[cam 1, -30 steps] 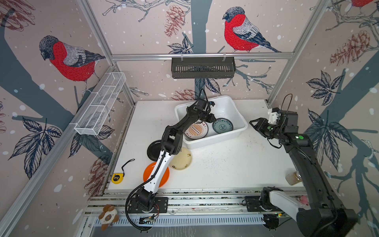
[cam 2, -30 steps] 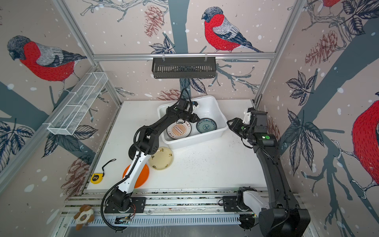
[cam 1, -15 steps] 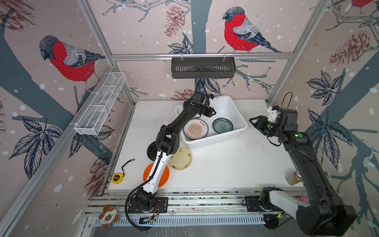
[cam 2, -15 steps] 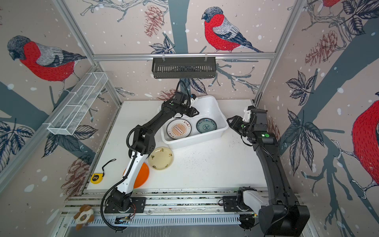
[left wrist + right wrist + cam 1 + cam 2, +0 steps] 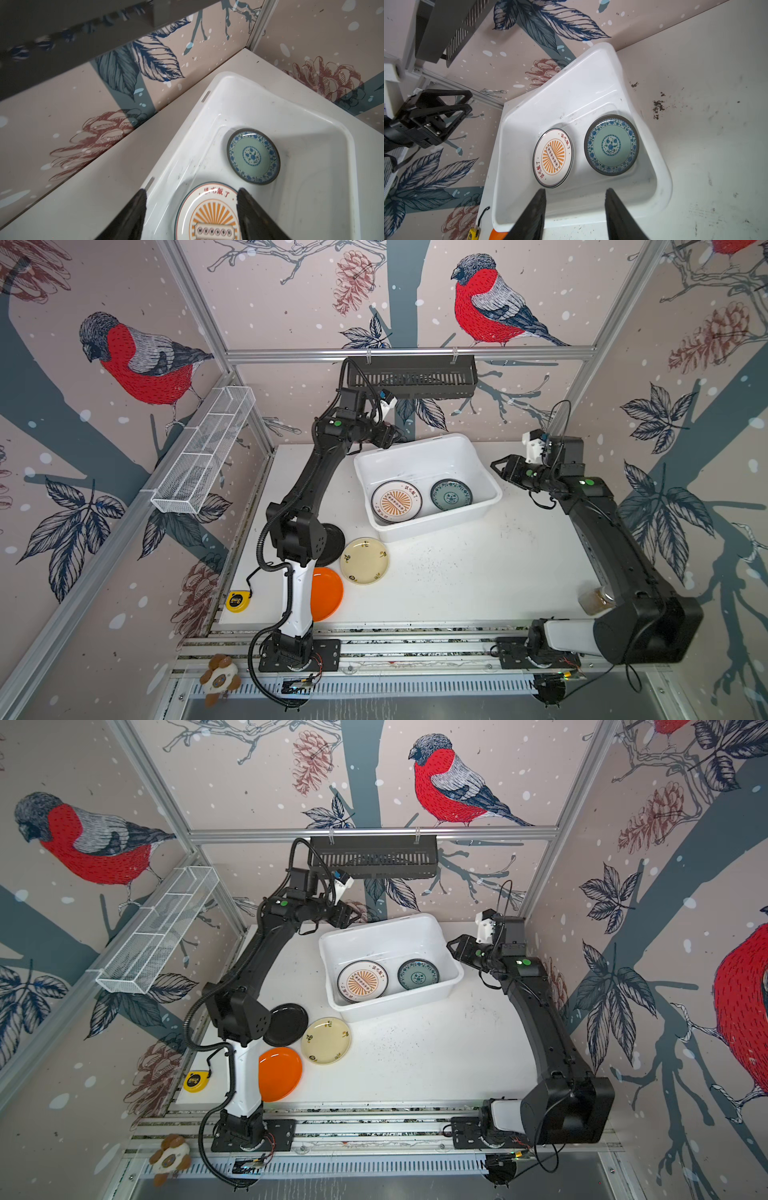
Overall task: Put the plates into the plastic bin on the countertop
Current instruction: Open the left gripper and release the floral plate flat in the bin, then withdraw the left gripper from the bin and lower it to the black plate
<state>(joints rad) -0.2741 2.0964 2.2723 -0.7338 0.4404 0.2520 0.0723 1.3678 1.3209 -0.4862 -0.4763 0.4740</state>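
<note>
**Left gripper empty over the bin corner; three plates not yet in**

Left gripper (image 5: 387,436) hangs with its jaws apart and nothing between them, above the far corner of the plastic bin (image 5: 440,522). The right gripper (image 5: 496,466), also parted and empty, sits just beside the opposite rim. Inside the bin lie the sunburst plates (image 5: 397,502), a stack judging by the layered rims, and a teal-patterned plate (image 5: 451,494), side by side on the floor. The black plate (image 5: 286,1023), cream plate (image 5: 364,561) and orange plate (image 5: 328,593) sit close together on the countertop (image 5: 478,572), well apart from both grippers.

Likely trouble: these are shallow, glossy discs lying flat on a smooth, speckled surface. A finger may skid off a low rim or shove one plate into its neighbour. The bin looks like thin moulded plastic with rounded corners and a flared lip, so a snagged jaw could drag it. The left arm hides part of the orange plate in both top views.
</note>
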